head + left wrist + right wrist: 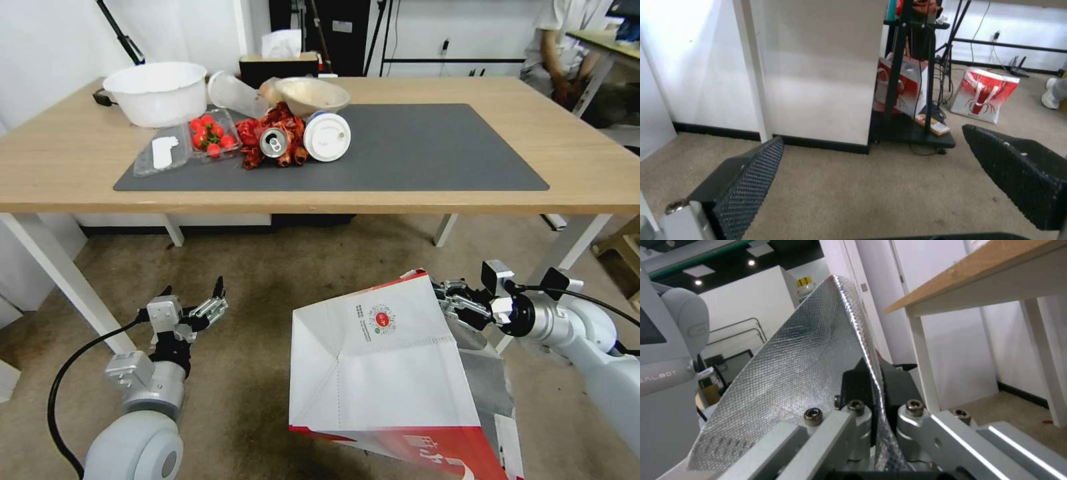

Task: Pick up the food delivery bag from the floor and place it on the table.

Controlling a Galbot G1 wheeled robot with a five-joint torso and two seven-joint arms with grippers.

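- Right now the right gripper (445, 299) is clenched on the top rim of the food delivery bag (380, 373), arm reaching in low from the bag's right side, wrist roughly level; in the right wrist view the fingers (860, 383) pinch the foil-lined wall (795, 373) from both sides.
- Bag sits tilted — white side w/ small round red logo (381, 319) facing up, red band at its lower edge. It's in front of the table (600, 167), below the tabletop's near edge, over the floor (267, 280); can't tell if its base touches the floor, since the bottom is cut off.
- Left gripper (193, 307) is released, fingers spread, arm bent upward well left of the bag, near the table's white leg (60, 280); the left wrist view shows both pads (746, 186) apart over bare floor.
- Open floor between left gripper and bag; table's front edge runs above both.
- On the table's dark grey mat (433, 153): right part bare, left end crowded w/ white bowl (157, 90), tomato tray (210, 133), can (273, 141), lidded cup (327, 137).
- Bag's interior mostly hidden; handles hard to make out.
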